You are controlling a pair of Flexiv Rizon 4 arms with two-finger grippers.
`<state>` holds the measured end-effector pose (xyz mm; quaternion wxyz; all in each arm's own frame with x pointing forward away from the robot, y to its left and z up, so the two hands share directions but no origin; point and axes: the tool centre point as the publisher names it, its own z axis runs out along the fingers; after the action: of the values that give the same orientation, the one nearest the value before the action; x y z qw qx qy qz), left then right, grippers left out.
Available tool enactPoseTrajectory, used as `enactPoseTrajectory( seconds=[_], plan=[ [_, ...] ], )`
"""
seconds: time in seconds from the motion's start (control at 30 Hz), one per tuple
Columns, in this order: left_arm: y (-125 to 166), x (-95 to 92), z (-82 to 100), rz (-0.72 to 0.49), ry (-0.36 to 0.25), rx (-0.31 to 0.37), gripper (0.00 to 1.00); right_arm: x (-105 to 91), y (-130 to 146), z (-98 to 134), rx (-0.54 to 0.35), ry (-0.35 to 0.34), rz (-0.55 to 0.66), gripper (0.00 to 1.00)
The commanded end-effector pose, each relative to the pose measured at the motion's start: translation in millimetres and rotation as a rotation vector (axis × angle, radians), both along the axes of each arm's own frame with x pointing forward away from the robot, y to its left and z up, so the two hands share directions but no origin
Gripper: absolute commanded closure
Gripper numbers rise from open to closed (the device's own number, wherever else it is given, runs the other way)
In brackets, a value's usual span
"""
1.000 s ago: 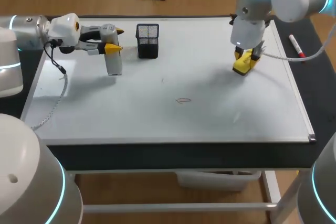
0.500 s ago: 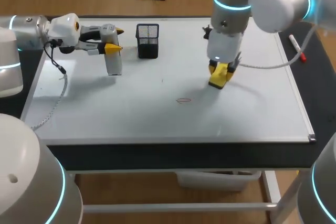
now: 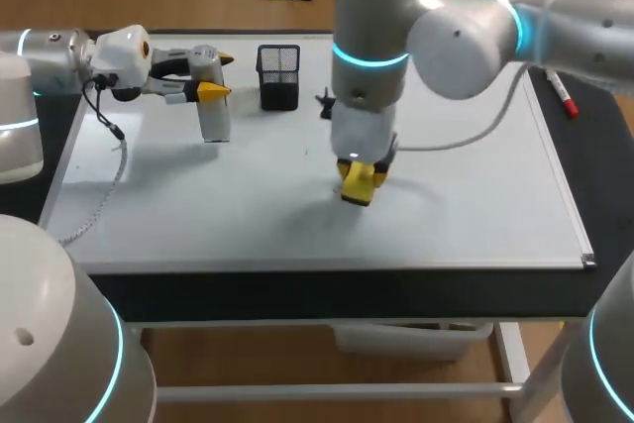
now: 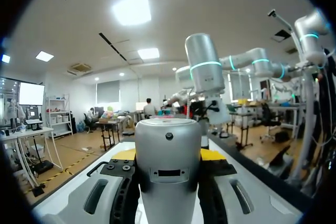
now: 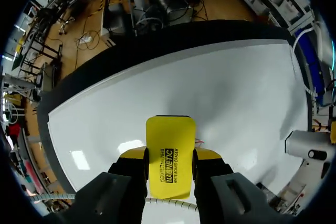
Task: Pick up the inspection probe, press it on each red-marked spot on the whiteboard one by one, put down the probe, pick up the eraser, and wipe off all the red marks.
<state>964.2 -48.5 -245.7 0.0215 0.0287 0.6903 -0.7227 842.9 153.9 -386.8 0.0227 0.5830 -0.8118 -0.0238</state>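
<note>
- Right arm (image 3: 466, 32) has swept from the right part of the whiteboard (image 3: 198, 210) to the middle of the head view over the last second; the left arm has not shifted.
- Right gripper (image 3: 361, 175): points down at frame centre, fingers clamped from two sides on the eraser (image 5: 169, 148).
- Eraser: yellow block with rounded corners and black print on its back, which I leave unread. Its lower face is held above the board, over the spot where the faint red ring showed earlier.
- Red mark (image 5: 199, 141): a small trace peeks out just beside the eraser, next to one yellow fingertip, in the right wrist view.
- Left gripper (image 3: 217, 76): upper left of the head view, lying level, yellow tips closed above and below the inspection probe (image 3: 214, 118).
- Inspection probe: grey-white, pistol-shaped, held over the board's upper left area; the left wrist's grey cable (image 3: 99, 195) trails down the left side.
- Black mesh holder (image 3: 279, 76): upright, upper centre, just right of the probe.
- Red-capped marker (image 3: 565, 96): right edge, beyond the board's frame, partly hidden by the right arm.
</note>
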Motion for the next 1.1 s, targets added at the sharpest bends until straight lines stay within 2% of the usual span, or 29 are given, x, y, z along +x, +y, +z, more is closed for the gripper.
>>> enactPoseTrajectory(
  seconds=[0.03, 0.43, 1.1],
  plan=[
    [0, -0.8, 1.7, 0.001, 0.0, 0.002, 1.0, -0.8, 21, -10, -0.033, 0.003, 0.049, 1.0],
    [0, -0.8, 1.7, 0.001, 0.0, 0.002, 1.0, -1.4, 41, -19, -0.056, 0.01, 0.139, 1.0],
    [0, -0.8, 1.7, 0.001, 0.0, 0.002, 1.0, 3.8, 41, -30, -0.046, 0.036, 0.219, 1.0]
  ],
)
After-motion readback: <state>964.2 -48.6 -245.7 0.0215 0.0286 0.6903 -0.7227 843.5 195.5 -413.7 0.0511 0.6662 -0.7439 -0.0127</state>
